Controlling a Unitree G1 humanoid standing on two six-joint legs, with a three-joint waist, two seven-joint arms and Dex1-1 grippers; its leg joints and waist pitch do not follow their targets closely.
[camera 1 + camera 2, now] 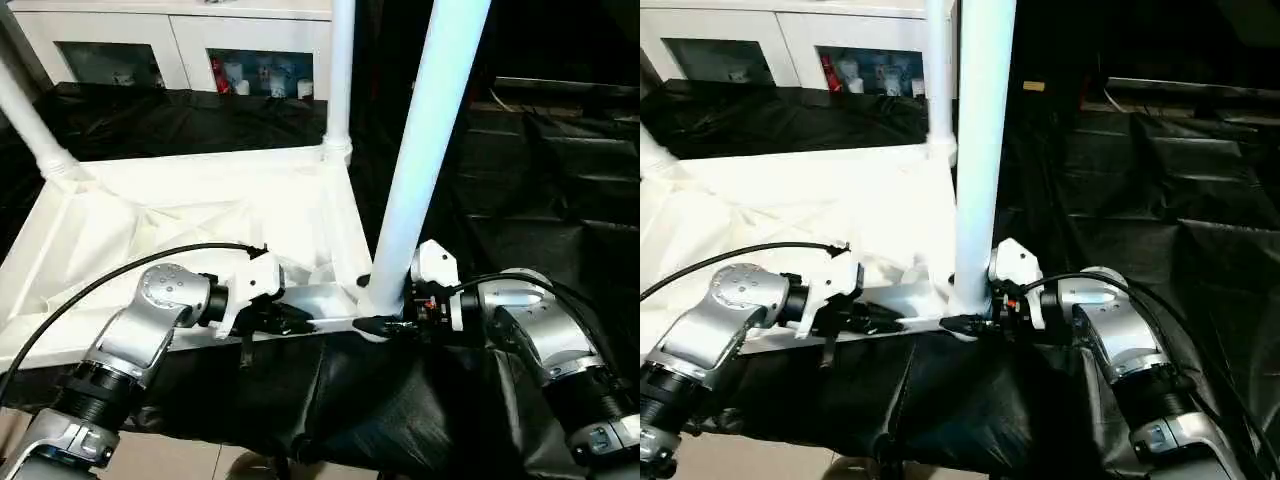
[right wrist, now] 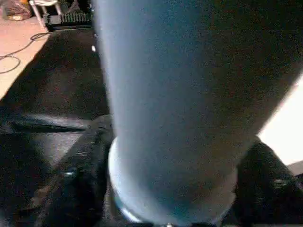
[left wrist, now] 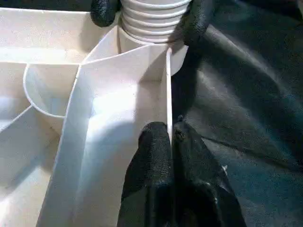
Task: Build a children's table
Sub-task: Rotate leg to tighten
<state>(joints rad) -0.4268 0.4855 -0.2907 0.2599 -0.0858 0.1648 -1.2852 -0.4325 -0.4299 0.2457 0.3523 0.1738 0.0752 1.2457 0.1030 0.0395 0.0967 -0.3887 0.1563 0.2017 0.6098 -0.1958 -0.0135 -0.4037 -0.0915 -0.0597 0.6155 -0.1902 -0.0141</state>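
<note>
The white tabletop [image 1: 190, 215] lies upside down on black cloth, ribbed underside up. Three white legs stand in its corner sockets: one at the near right [image 1: 425, 150], one at the far right [image 1: 340, 70] and one at the far left [image 1: 30, 125]. My left gripper [image 3: 169, 135] is shut on the thin near rim [image 3: 168, 90] of the tabletop, close to the near right socket. My right gripper [image 1: 372, 305] is shut on the ribbed base [image 3: 154, 19] of the near right leg, one black finger [image 3: 102, 9] on each side of it. The leg leans slightly to the right.
A white glass-door cabinet [image 1: 180, 45] stands behind the work. Crumpled black cloth [image 1: 560, 200] covers the surface to the right and hangs over the near edge [image 1: 400, 400]. Tiled floor [image 1: 180, 460] shows below. A black cable [image 1: 120, 270] loops over my left forearm.
</note>
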